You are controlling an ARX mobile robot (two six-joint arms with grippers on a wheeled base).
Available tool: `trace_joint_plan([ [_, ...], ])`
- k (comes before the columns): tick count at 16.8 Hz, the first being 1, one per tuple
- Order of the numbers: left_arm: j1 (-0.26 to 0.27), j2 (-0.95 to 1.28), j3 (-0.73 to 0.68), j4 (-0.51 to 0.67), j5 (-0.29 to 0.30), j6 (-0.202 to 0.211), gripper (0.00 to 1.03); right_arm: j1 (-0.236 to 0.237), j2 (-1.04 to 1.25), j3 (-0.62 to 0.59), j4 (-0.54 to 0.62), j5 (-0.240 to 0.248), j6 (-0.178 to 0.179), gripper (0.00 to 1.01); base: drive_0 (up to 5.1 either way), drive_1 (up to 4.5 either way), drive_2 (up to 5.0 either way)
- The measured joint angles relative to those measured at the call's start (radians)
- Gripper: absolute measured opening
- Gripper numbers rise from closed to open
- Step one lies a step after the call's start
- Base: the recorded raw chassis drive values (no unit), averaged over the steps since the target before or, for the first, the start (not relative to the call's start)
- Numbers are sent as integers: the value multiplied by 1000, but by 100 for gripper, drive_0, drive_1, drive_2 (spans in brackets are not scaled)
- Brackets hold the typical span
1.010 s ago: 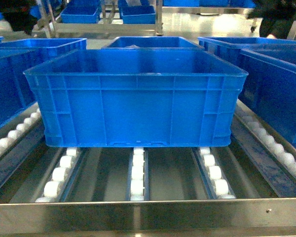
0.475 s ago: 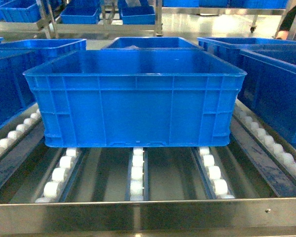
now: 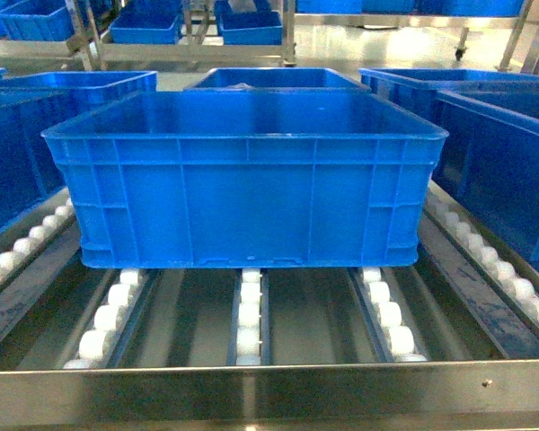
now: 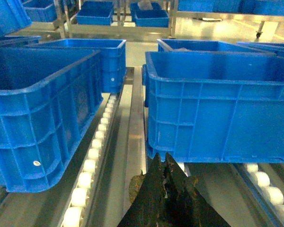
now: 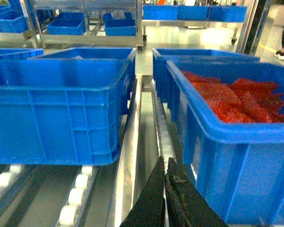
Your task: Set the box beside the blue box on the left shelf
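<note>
- Head view, nearest: steel front rail (image 3: 269,391) of the left shelf (image 3: 162,314) runs across the bottom edge. Behind it, three lengthwise tracks of white rollers (image 3: 250,314) lead away from the camera.
- The box (image 3: 247,189) sits squarely on those roller tracks in the middle lane, set back from the front rail, open top up, ribbed front wall facing the camera. Inside not visible from this view beyond the far wall.
- Neither gripper touches the box. No arm shows in the head view.
- Left gripper (image 4: 164,163): dark fingers pressed together, tips low in the left wrist view, just in front of the box's near left corner, nothing between them.
- Right gripper (image 5: 164,165): fingers together as well, holding nothing, tips over the steel divider rail (image 5: 132,142) to the right of the box.
- Left lane: a neighbouring blue crate (image 4: 42,109) stands beside the box, apart from it, with a roller track and a steel rail between them.
- Right lane: a blue crate with red bags (image 5: 227,123) stands beside the box, also apart from it.
- Further back: another blue crate (image 3: 283,77) directly behind the box; more crates behind both neighbours.
- Far: a grey rack (image 3: 189,36) on the shiny floor carrying small blue bins.
</note>
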Motion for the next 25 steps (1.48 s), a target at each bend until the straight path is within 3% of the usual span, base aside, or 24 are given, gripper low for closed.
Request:
trace_joint_plan([
  [9, 0, -444, -9, -384, 0, 0, 2, 0, -420, -24, -386, 0, 0, 1, 0, 0, 0],
  [18, 0, -681, -9, -617, 0, 0, 2, 0, -642, -24, -605, 0, 0, 1, 0, 0, 0],
  [19, 0, -697, -9, -631, 0, 0, 2, 0, -674, -24, -652, 0, 0, 1, 0, 0, 0],
  [20, 0, -775, -8, -747, -2, 0, 2, 0, -782, -24, -794, -2, 0, 1, 0, 0, 0],
  [21, 0, -855, -8, -815, -1, 0, 2, 0, -816, -21, -769, 0, 0, 1, 0, 0, 0],
  [25, 0, -859, -8, -807, 1, 2, 2, 0, -816, -24, -785, 1, 0, 1, 0, 0, 0],
])
